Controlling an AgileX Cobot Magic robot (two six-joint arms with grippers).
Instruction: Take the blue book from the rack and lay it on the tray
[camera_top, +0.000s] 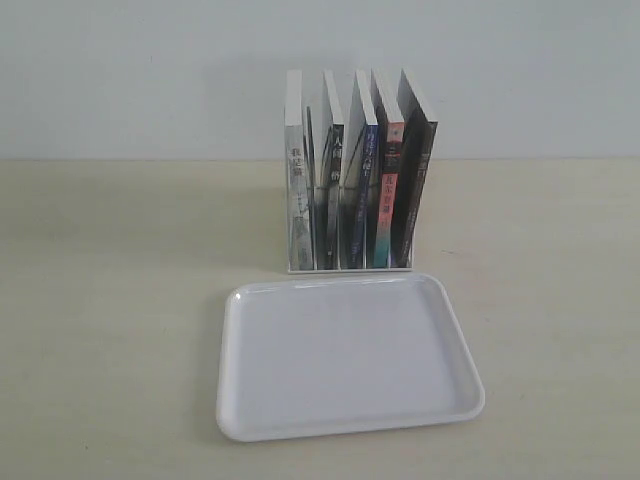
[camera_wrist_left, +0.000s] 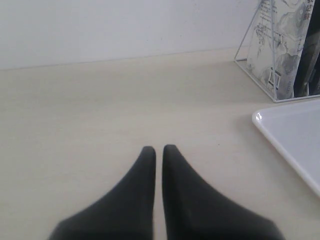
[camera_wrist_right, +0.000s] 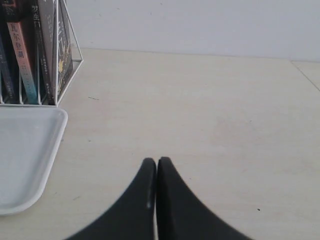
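Blue book (camera_top: 362, 190) stands upright in the rack (camera_top: 350, 268), middle of five books, narrow dark blue spine facing out, cover hidden by its neighbours. Beside it in the rack on one side is the book with pink-red and teal spine (camera_top: 388, 205), then the black-spined book (camera_top: 418, 185) at the rack's end, leaning a little. On the other side are a black-spined book and a pale-spined one (camera_top: 297, 190), spine text too small to read. Tray (camera_top: 240, 400) lies flat on the table (camera_top: 100, 320) just in front of the rack. Its far rim is near or touching the rack's base, cannot tell which.

Neither arm shows in the exterior view. Left gripper (camera_wrist_left: 159, 150) sits low over bare table beyond the rack's pale-book end, well apart from the rack, pointing toward the back wall (camera_wrist_left: 100, 25). Its fingers are all but together, only a thin slit between them, gripping nothing. Right gripper (camera_wrist_right: 156, 161) is low over bare table beyond the rack's black-book end, also well apart from the rack, fingers pressed together on nothing. Both grippers' tips hang above the table, not resting on it. Both wrist views cut the rack off: the left catches its end wires and the outermost pale book, the right the black and pink-teal spines plus a dark spine clipped at the frame edge.
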